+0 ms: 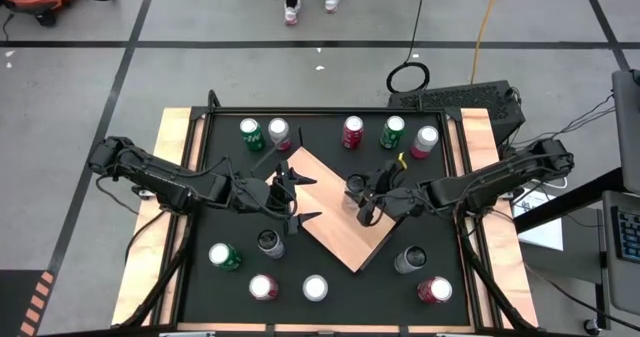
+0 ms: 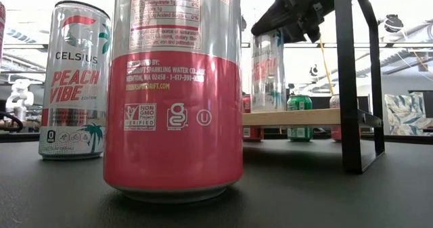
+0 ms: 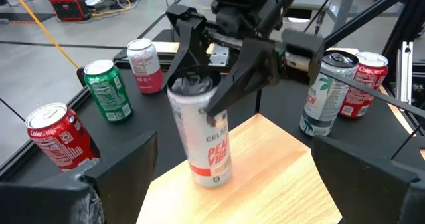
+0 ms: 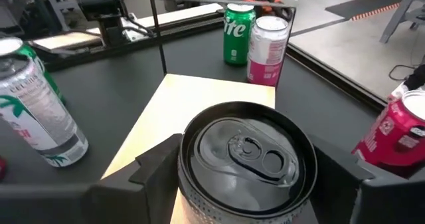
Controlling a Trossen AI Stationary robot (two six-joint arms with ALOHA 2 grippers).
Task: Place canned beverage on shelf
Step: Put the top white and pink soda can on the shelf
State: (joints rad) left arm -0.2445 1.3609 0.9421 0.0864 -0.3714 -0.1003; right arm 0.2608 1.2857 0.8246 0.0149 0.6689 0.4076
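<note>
- The white can (image 3: pixel 202 134) stands upright on the shelf (image 1: pixel 340 217), near the shelf's right-hand corner as seen from above (its label reads Celsius Peach Vibe in the left wrist view).
- The right gripper (image 3: pixel 216 94) is around the can's upper part, a finger (image 3: pixel 242 74) on either side just below the rim; from its own wrist camera the can top (image 4: pixel 247 157) fills the gap between the two dark fingers. The jaws sit apart with the can between them, and I cannot tell if they are pressing it or loose.
- The shelf is a tan board turned diamond-wise in the middle of the black table (image 1: pixel 330 147), with black rods at its corners.
- The left gripper (image 1: pixel 290 192) hovers at the shelf's left corner, its jaws spread wide and holding nothing, facing the can.
- Behind the shelf, along the table's far edge, stand a green can (image 1: pixel 251 133), a silver can (image 1: pixel 279 131), a red can (image 1: pixel 352 131), another green one (image 1: pixel 392 130) and a pink one (image 1: pixel 424 140).
- In front of the shelf, more cans are spread over the near half of the table, among them a big pink can (image 2: pixel 177 93) right against the low camera and a second Celsius can (image 2: pixel 73 79) beside it.
- Beyond the table, a person's feet (image 1: pixel 310 9) show on the grey floor.
</note>
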